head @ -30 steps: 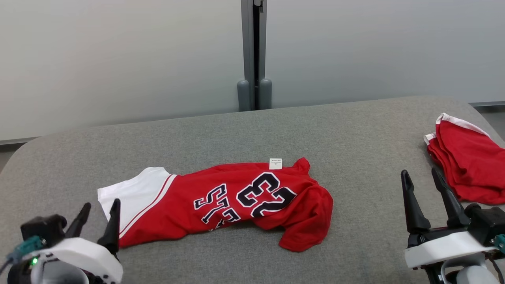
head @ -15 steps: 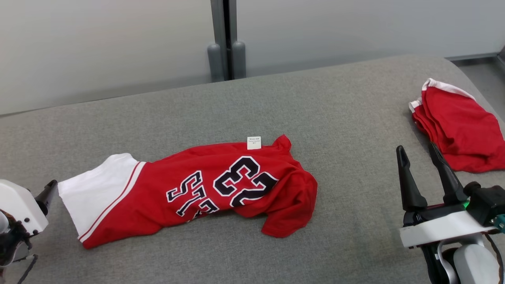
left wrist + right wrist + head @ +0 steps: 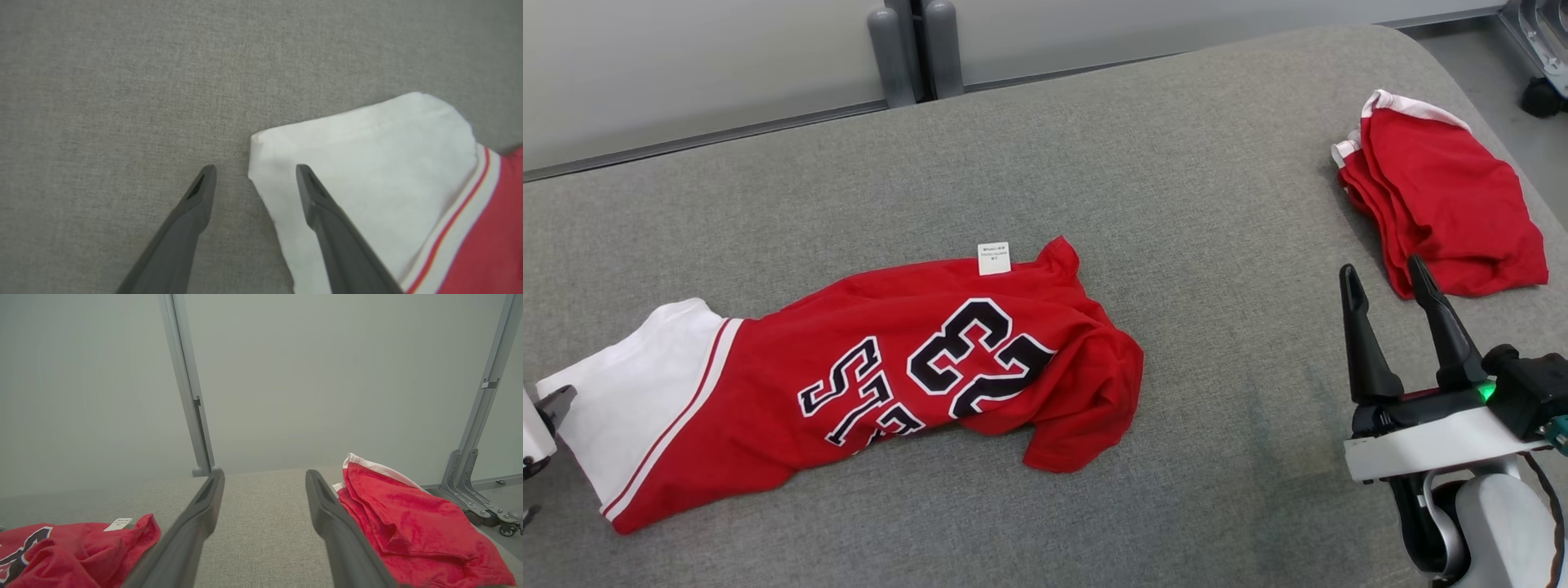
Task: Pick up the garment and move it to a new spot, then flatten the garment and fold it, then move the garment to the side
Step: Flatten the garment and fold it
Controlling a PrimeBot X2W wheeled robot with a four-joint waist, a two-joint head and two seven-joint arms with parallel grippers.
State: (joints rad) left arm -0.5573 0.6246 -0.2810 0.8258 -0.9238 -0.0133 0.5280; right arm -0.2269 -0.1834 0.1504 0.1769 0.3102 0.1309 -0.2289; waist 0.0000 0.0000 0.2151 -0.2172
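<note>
Left gripper (image 3: 255, 167), jaws apart, is straddling the white hem (image 3: 367, 163) of the red jersey (image 3: 1086, 343) for the initial pickup, likely needing to descend and pinch next.

Looked forward and down from the head over the grey surface (image 3: 1225, 204) and red jersey (image 3: 1078, 367). Peered nearly straight down from the left wrist, very close, onto the white hem (image 3: 367, 163) at the jersey's left end. Faced low across the surface from the right wrist toward the far wall (image 3: 306, 375); shared the folded red pile (image 3: 408, 522) with the head view.
</note>
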